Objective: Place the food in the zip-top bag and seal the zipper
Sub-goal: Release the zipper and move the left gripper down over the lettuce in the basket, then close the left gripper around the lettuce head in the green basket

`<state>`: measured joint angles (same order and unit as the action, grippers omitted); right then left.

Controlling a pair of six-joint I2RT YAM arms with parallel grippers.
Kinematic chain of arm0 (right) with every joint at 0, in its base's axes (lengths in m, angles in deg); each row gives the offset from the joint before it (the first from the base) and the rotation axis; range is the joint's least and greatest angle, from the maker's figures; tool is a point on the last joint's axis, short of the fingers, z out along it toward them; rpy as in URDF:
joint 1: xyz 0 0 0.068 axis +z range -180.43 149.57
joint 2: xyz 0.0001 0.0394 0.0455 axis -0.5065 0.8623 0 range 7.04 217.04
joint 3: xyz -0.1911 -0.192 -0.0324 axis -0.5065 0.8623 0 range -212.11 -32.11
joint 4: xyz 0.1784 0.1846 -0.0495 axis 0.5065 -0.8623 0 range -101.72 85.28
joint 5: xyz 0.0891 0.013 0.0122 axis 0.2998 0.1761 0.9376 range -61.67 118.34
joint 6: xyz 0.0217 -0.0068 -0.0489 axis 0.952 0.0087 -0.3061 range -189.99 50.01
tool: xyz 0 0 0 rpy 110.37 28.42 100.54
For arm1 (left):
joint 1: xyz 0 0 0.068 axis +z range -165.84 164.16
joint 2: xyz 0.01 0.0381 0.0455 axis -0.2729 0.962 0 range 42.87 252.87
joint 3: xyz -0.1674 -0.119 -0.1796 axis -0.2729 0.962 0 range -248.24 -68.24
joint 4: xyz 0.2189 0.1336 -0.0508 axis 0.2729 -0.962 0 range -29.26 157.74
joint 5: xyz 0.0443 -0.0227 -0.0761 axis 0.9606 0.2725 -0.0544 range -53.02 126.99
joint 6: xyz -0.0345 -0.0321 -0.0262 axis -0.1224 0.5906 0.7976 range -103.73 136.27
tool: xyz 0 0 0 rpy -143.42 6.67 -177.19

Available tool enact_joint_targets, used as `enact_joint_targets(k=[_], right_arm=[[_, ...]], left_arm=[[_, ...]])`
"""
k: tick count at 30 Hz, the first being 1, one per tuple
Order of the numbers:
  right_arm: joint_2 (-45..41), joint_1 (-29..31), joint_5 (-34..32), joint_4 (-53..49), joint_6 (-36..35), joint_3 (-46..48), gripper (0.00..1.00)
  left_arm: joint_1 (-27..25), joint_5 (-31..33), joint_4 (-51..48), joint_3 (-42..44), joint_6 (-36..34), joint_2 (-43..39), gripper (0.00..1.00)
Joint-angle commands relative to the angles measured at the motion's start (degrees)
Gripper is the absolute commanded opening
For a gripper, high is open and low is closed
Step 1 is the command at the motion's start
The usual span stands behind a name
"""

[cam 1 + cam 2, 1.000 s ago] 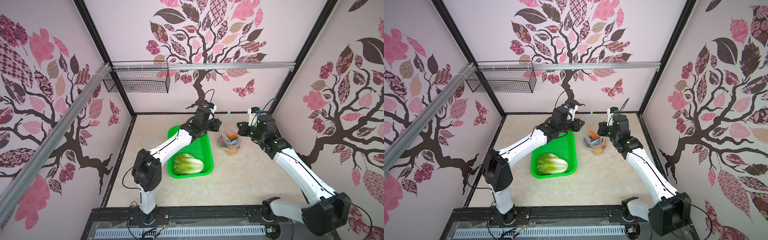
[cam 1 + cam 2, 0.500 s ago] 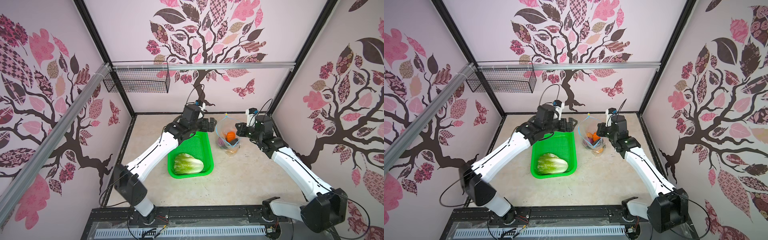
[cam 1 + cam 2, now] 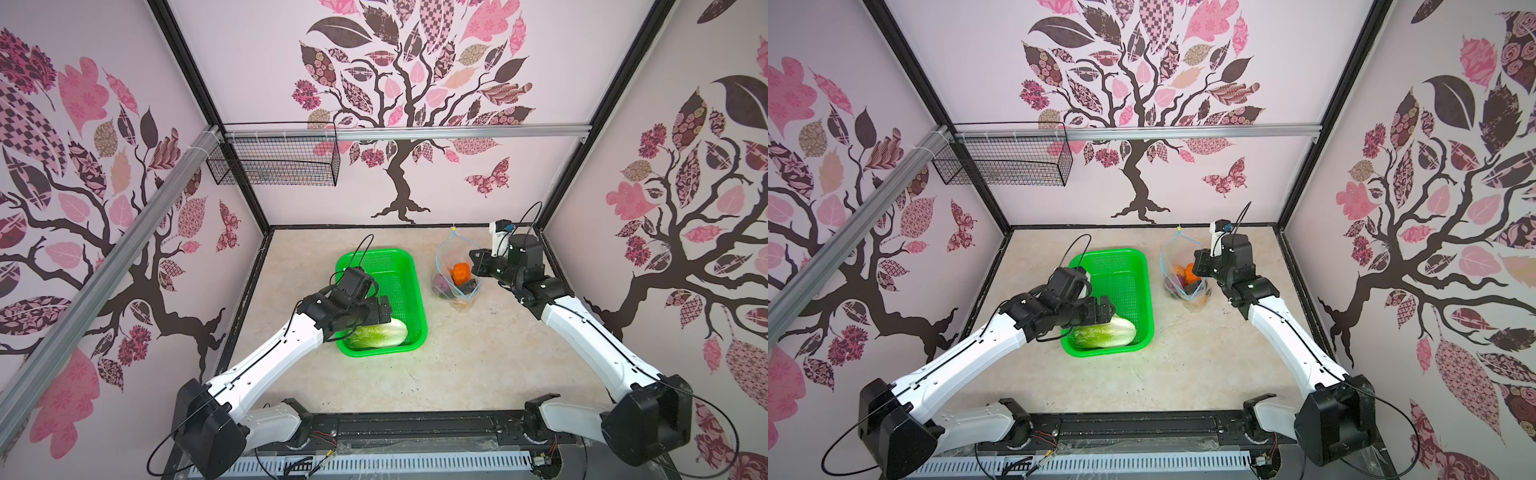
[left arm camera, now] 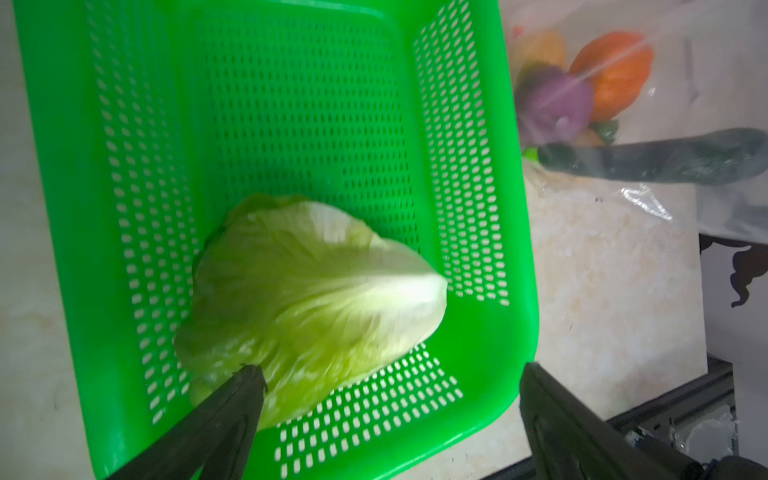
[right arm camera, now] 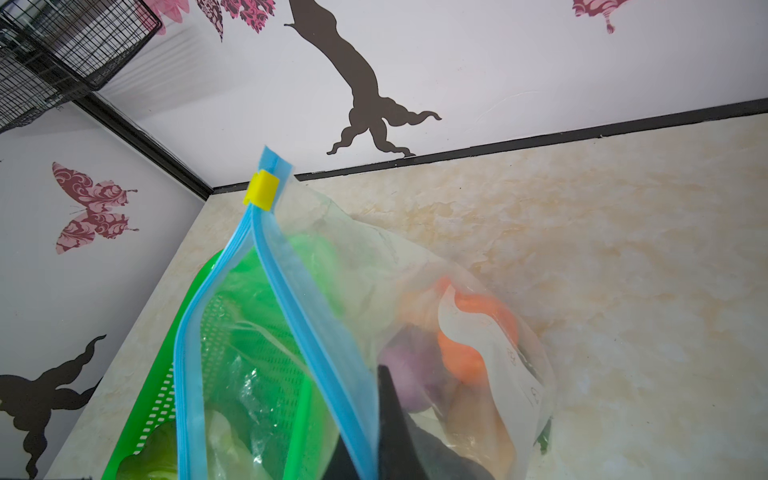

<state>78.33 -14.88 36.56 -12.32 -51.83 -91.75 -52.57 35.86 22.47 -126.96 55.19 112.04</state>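
In both top views the beige worktop (image 3: 457,374) is stretching across the lower middle of the frame, nearest the camera. Just above it, left of centre, the left pincer (image 3: 380,316) is hovering over the near end of the green mesh basket (image 3: 417,291), its jaws standing wide apart and gripping nothing. In the left wrist view its dark fingers (image 4: 232,407) are entering from the lower edge of the picture, one over the cabbage and one out past the basket's rim. The green-white cabbage (image 3: 380,336) is lying on its side in that near end of the basket, its leafy end pointing to the left of the frame and its white end to the right. Farther back, right of centre, the zip-top bag (image 3: 446,257) is standing on the worktop near the basket but apart from it. The right pincer (image 3: 473,269) is reaching in from the right, its jaws pressed together on the right-hand edge of the bag's mouth. In the right wrist view one dark finger (image 5: 390,415) is lying against the blue strip. Low in the bag, an orange pumpkin (image 3: 461,272) and a purple onion (image 3: 441,284) are resting side by side. The zipper (image 5: 291,307) is gaping, its two blue sides spreading apart and meeting at the yellow tab (image 3: 454,228) at the bag's far end. Beyond, a black wire basket (image 3: 274,166) is hanging from a rail in the upper left.
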Motion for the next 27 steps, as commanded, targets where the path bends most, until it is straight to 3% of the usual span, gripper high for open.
enact_joint_targets(k=[1,7,12,16,27], right_arm=[[-0.54,-0.43,0.38,0.39,-0.45,-0.20,0.00],[-1.17,-0.43,0.21,0.49,-0.56,0.09,0.00],[-1.89,-0.43,0.12,0.48,-0.64,0.22,0.00],[-2.37,-0.43,0.07,0.76,-0.71,0.37,0.00],[-2.66,-0.41,0.38,1.35,-0.63,0.71,0.00]], left_arm=[[-0.28,-4.20,-1.75,2.19,4.58,-2.25,0.99],[-0.82,-10.31,0.66,5.08,6.87,1.32,0.98],[-0.93,-9.95,4.41,4.88,6.38,5.65,0.98],[-0.73,-4.74,6.77,3.42,5.77,8.39,0.98],[0.44,13.45,15.84,-5.85,-5.14,17.31,0.98]])
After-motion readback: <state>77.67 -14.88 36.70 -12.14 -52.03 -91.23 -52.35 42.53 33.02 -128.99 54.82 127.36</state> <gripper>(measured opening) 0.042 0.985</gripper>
